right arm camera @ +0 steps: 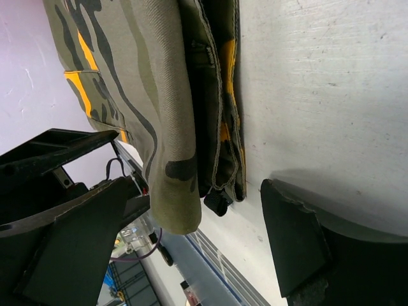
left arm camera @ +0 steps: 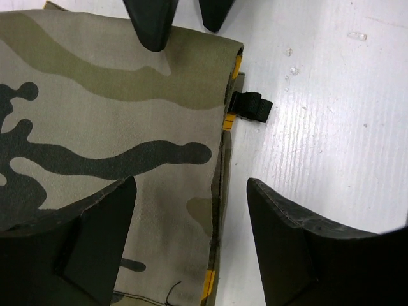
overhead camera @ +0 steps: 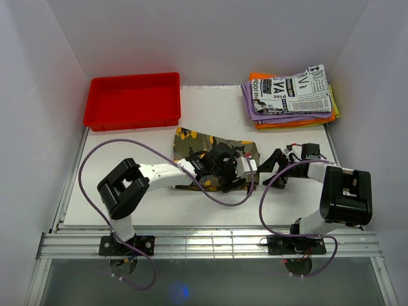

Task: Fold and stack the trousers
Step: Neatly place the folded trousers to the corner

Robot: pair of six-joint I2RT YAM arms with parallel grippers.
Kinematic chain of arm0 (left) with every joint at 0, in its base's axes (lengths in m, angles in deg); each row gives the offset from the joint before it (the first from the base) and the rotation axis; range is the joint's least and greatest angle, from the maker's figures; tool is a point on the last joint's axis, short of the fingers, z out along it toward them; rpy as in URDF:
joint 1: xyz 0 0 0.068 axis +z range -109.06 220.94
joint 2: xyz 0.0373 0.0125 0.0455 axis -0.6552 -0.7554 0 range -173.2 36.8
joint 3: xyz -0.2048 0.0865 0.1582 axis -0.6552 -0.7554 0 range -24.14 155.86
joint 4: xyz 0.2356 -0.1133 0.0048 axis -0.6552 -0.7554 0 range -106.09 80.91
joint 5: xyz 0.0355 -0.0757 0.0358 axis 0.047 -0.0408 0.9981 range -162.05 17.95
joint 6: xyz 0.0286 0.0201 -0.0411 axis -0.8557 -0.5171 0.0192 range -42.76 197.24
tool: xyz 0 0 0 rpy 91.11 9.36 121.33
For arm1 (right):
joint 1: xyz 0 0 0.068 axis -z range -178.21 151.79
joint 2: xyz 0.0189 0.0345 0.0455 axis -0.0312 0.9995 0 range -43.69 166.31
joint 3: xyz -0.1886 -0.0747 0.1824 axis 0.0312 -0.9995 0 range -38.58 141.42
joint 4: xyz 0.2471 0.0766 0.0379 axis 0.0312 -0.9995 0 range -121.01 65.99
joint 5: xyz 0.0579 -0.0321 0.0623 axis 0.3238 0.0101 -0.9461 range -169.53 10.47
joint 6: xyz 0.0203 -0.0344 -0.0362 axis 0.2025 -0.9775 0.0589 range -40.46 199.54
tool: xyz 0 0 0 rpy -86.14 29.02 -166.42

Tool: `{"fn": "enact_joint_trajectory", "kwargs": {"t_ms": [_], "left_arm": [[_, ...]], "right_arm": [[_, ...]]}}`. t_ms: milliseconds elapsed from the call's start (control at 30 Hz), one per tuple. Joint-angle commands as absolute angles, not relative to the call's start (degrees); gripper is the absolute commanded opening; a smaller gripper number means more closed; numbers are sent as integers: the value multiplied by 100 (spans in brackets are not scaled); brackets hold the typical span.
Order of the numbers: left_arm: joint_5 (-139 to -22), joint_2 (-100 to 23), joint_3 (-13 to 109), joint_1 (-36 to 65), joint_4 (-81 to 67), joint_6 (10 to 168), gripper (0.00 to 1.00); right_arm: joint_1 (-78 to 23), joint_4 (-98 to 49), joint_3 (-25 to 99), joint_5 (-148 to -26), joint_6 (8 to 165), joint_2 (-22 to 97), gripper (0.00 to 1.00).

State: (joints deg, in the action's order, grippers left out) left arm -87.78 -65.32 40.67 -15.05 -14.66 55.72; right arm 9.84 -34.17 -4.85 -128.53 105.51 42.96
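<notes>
At table (overhead camera: 210, 115) centre — one trousers (overhead camera: 191, 137); behind — one tray (overhead camera: 134, 101).

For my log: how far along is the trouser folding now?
Done: the camouflage cloth trousers lie partly folded mid-table. In hand: the open left gripper and open right gripper straddle their edge. Remaining: finish folding, then likely stack them on the pile of folded garments.
</notes>
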Motion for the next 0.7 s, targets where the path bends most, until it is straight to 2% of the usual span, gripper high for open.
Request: {"fn": "enact_joint_trajectory", "kwargs": {"t_ms": [0, 167, 267, 300, 400, 433, 500, 533, 567, 600, 667], "left_arm": [[-8699, -6523, 4002, -1628, -1384, 5027, 81], [-8673, -6805, 3791, -1663, -1217, 4806, 80], [-8524, -6937, 3625, -1663, -1059, 4692, 75], [-8497, -6972, 3580, -1663, -1033, 4657, 66], [-8462, -7051, 3501, -1663, -980, 4587, 50], [-8418, -7121, 3518, -1663, -1014, 4630, 40], [-8357, -7200, 3632, -1663, -1111, 4718, 27], [-8356, -7253, 3650, -1663, -1129, 4753, 12], [-8365, -7253, 3668, -1654, -1146, 4840, 5], [-8391, -7236, 3677, -1654, -1147, 4885, 1], [-8583, -7140, 3668, -1602, -1155, 5008, 0]], "right_arm": [[961, -3394, -369, -12884, 10555, 4270, 90], [970, -3430, -229, -12875, 10538, 4332, 90], [970, -3482, -202, -12884, 10555, 4358, 90], [970, -3491, -211, -12884, 10547, 4367, 90], [970, -3474, -272, -12875, 10555, 4384, 90], [970, -3465, -299, -12884, 10573, 4385, 90], [970, -3421, -343, -12884, 10591, 4393, 90], [970, -3412, -352, -12884, 10599, 4402, 90], [970, -3403, -360, -12875, 10599, 4411, 90], [970, -3403, -369, -12875, 10599, 4420, 90], [970, -3403, -361, -12867, 10599, 4437, 90]]}}
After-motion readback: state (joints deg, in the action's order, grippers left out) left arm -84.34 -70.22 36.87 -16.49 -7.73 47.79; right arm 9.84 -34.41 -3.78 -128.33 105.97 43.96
